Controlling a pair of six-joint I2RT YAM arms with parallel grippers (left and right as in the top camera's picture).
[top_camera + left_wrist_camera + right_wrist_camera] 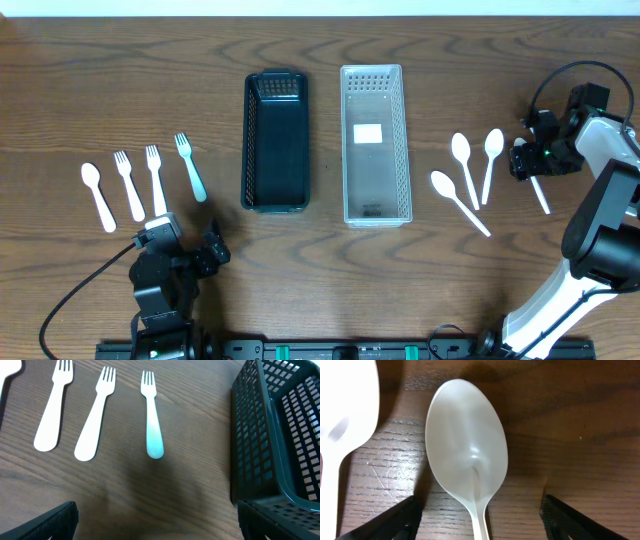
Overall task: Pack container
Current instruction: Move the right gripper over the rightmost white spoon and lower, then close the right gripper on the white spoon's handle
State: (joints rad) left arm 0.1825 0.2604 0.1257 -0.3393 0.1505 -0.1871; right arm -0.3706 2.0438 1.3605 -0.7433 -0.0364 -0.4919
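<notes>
From overhead we look straight down on the whole table (pixel 320 280). The left wrist view sits low, facing down at the teal fork (pixel 151 420) and dark basket (pixel 252 435) (both also seen from overhead). The right wrist view hangs very close above one white spoon (pixel 467 445).

Two long, empty baskets stand upright side by side at the middle of the worktop (pixel 320 260): a dark mesh basket (pixel 275 140) on the left and a clear mesh basket (pixel 375 143) on the right. Left of them, a white spoon (pixel 98 196), two white forks (pixel 128 185) and a pale teal fork (pixel 190 166) lie flat in a row. To the right lie three white spoons (pixel 464 168), then a fourth white spoon (pixel 467 455), bowl up.
</notes>
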